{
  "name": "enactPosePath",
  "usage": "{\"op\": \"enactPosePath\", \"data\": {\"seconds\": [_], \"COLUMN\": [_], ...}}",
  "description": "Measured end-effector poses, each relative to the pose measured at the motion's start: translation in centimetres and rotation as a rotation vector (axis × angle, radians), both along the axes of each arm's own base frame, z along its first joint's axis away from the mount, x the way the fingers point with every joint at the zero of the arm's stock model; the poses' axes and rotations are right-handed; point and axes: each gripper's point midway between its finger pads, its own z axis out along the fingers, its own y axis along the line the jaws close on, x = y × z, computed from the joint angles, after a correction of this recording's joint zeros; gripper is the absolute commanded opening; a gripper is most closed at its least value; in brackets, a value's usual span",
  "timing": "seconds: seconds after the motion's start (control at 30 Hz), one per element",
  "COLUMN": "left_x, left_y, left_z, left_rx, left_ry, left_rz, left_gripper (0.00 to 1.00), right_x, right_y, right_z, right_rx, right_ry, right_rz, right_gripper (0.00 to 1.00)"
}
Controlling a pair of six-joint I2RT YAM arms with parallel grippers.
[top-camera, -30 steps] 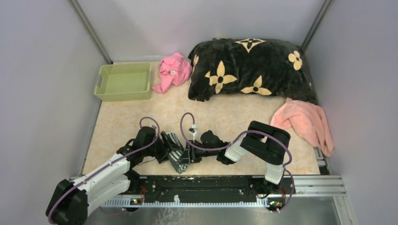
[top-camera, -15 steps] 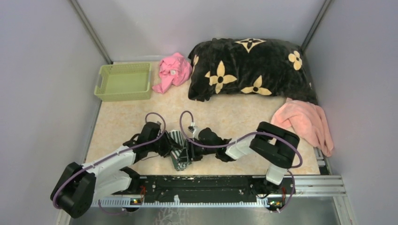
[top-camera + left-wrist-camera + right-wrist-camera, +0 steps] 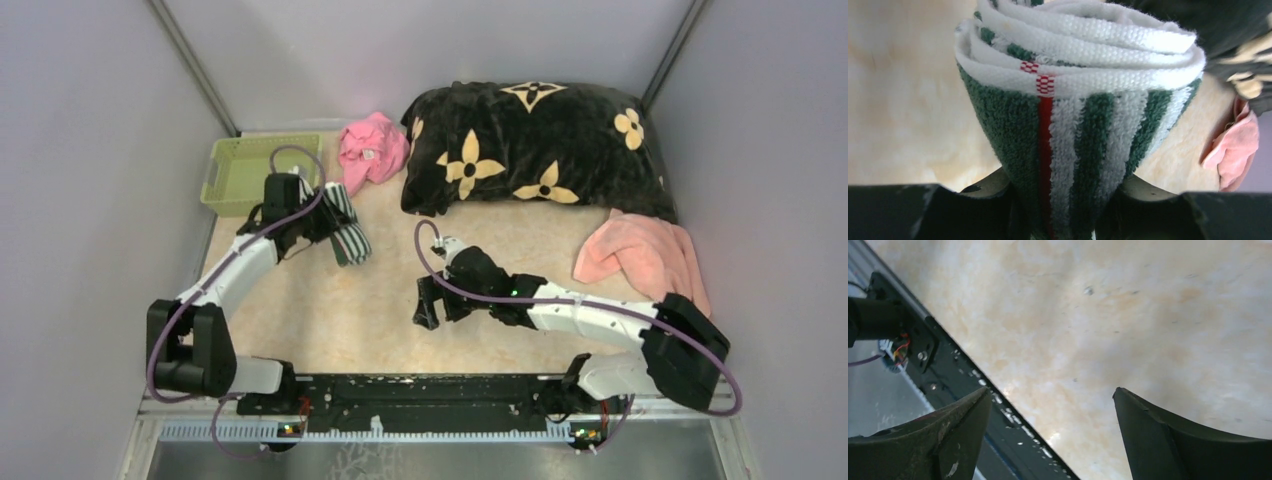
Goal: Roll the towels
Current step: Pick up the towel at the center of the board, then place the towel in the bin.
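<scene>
The green-and-white striped towel is rolled into a tight bundle, and my left gripper is shut on it, just right of the green basket. In the left wrist view the roll fills the frame, its lower end pinched between my left gripper's fingers. The pale salmon towel lies crumpled at the table's right edge and also shows as a salmon towel in the left wrist view. My right gripper hangs open over bare tabletop mid-table; the right wrist view shows this gripper holding nothing.
A green basket stands at the back left. A bright pink cloth lies beside it. The big black blanket with tan flowers fills the back right. The black rail runs along the near edge.
My left arm has carried the rolled striped towel from the near centre to the back left beside the basket. My right gripper opened, let go of the roll, and now sits mid-table.
</scene>
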Motion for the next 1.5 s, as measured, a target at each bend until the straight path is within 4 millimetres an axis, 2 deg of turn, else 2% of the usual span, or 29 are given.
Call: {"op": "enactPosePath", "data": {"seconds": [0.1, 0.13, 0.2, 0.33, 0.43, 0.57, 0.7, 0.87, 1.0, 1.13, 1.3, 1.5], "left_x": [4.3, 6.5, 8.1, 13.9, 17.7, 22.2, 25.3, 26.6, 25.6, 24.2, 23.3, 21.4], "left_y": [1.2, 1.5, 2.6, 5.9, 8.9, 12.1, 14.4, 16.2, 17.5, 19.5, 23.1, 27.4], "left_z": [3.8, 6.0, 7.3, 11.5, 13.0, 12.2, 8.1, 1.6, -2.6, -3.6, -3.3, -4.9], "left_rx": [0.041, 0.058, 0.074, 0.097, 0.095, 0.082, 0.074, 0.046, 0.031, 0.088, 0.281, 0.504], "left_ry": [-0.084, -0.137, -0.168, -0.264, -0.302, -0.319, -0.269, -0.148, -0.054, 0.018, 0.090, 0.227], "left_rz": [-0.017, -0.036, -0.031, -0.030, -0.028, -0.061, -0.089, -0.125, -0.141, -0.122, -0.063, 0.011], "left_gripper": [0.18, 0.18, 0.18, 0.18, 0.17, 0.17, 0.18, 0.18, 0.20, 0.21, 0.27, 0.28], "right_x": [2.1, 2.6, 3.5, 4.1, 4.2, 4.2, 4.3, 4.7, 5.0, 5.2, 5.1, 5.1], "right_y": [-2.3, -2.9, -3.9, -5.0, -5.5, -6.2, -6.3, -6.1, -5.9, -5.7, -5.7, -5.6], "right_z": [0.9, 1.1, 1.2, 0.5, -0.5, -2.2, -3.2, -4.0, -4.2, -4.5, -5.2, -5.7], "right_rx": [-0.032, -0.041, -0.062, -0.119, -0.170, -0.244, -0.278, -0.311, -0.320, -0.335, -0.356, -0.390], "right_ry": [-0.069, -0.086, -0.119, -0.152, -0.160, -0.152, -0.145, -0.127, -0.124, -0.116, -0.081, -0.043], "right_rz": [-0.045, -0.055, -0.069, -0.053, -0.032, 0.000, 0.019, 0.029, 0.030, 0.035, 0.046, 0.061], "right_gripper": [0.93, 0.93, 0.93, 0.93, 0.93, 0.93, 0.93, 0.93, 0.93, 0.93, 0.92, 0.92]}}
